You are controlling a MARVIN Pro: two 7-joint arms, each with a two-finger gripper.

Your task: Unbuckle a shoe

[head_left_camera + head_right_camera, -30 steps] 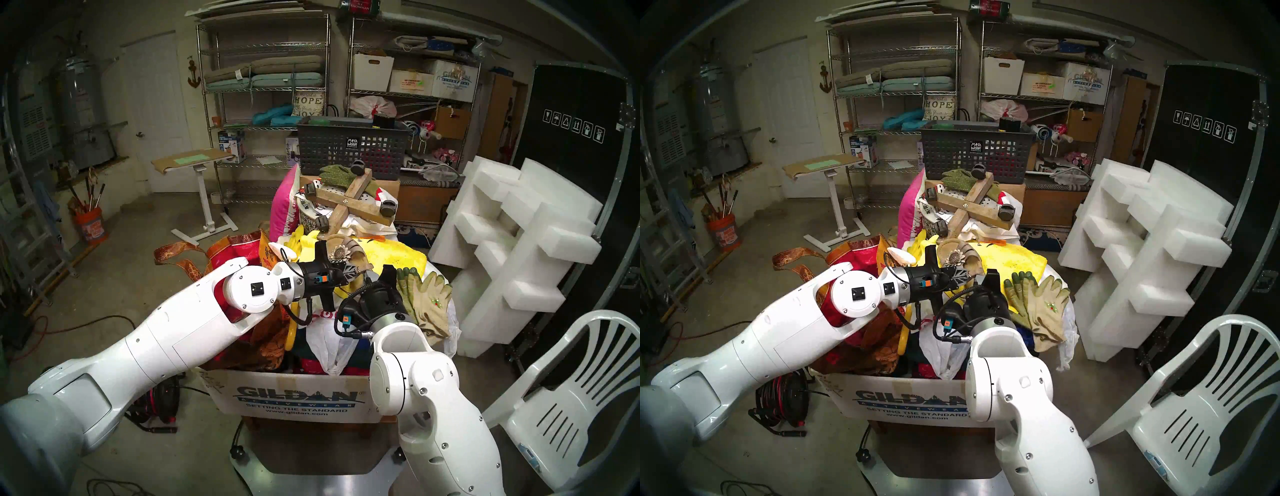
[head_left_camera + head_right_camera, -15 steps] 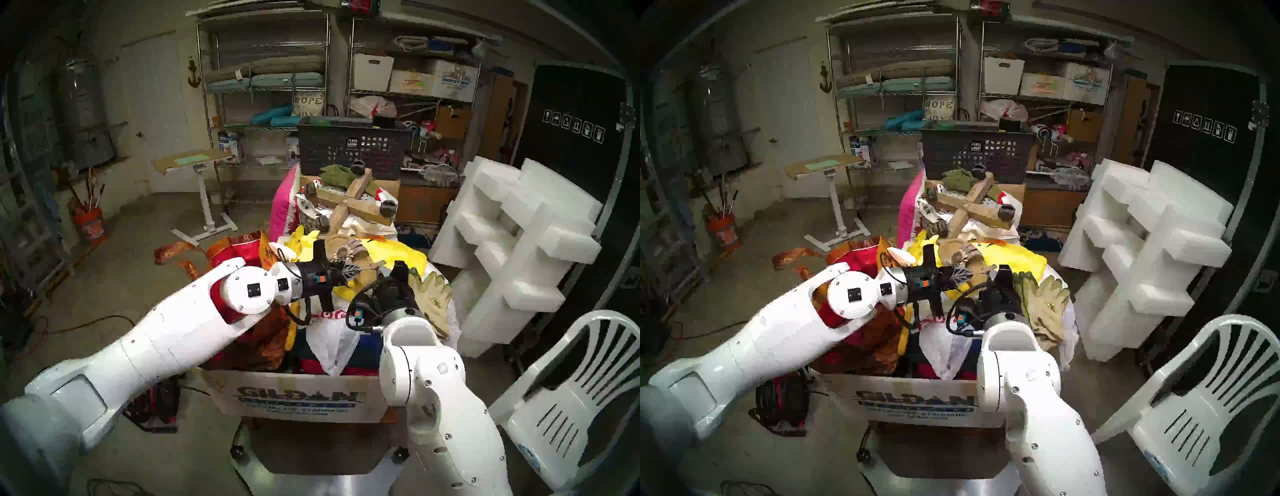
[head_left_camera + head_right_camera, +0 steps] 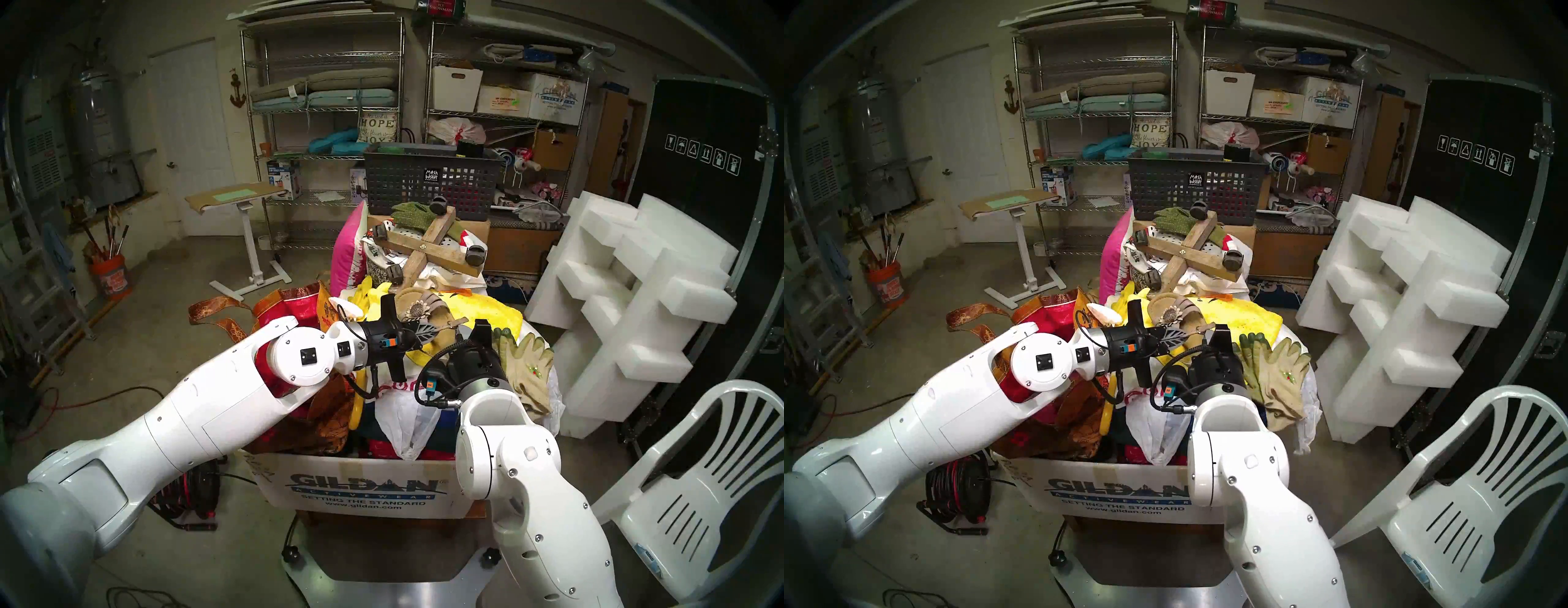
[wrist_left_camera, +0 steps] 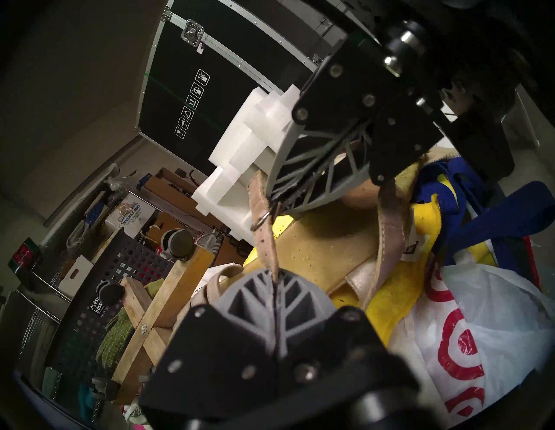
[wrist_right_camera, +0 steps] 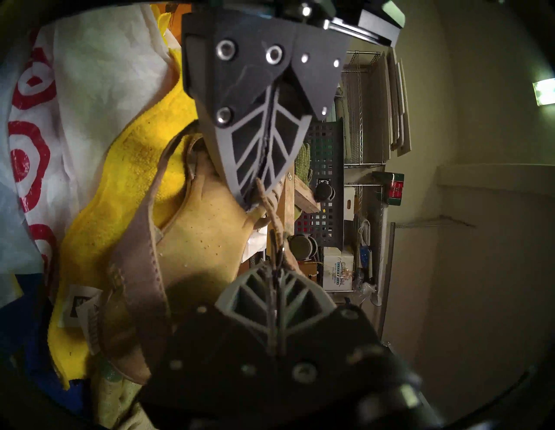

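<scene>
The sandal [image 3: 428, 316] lies on top of a yellow towel [image 3: 488, 314] that crowns an overfilled cardboard box [image 3: 360, 488], directly ahead of both grippers. The left gripper [image 4: 274, 277] is clenched on the thin ankle strap [image 4: 265, 243], which rises from its fingertips to the small metal buckle ring [image 4: 260, 220]. The right gripper [image 4: 274, 199], entering the left wrist view from above, is clamped shut on the buckle itself, at the side of that ring. In the right wrist view the same arrangement appears reversed: the right gripper [image 5: 274, 265] pinches the buckle at the ring while the left gripper [image 5: 255, 192] holds the strap ahead of it. The two grippers face each other with only a short stretch of strap between their tips. This arrangement appears intended to anchor the buckle side with one gripper so that the other can draw the strap back and lift it off the prong; whether the prong is still seated in a hole cannot be determined. The strap is soft and narrow, so slippage from either grip is the likely risk. A pair of tan gloves with green fingertips [image 3: 524, 373] rests to the right of the right gripper and is not involved.
</scene>
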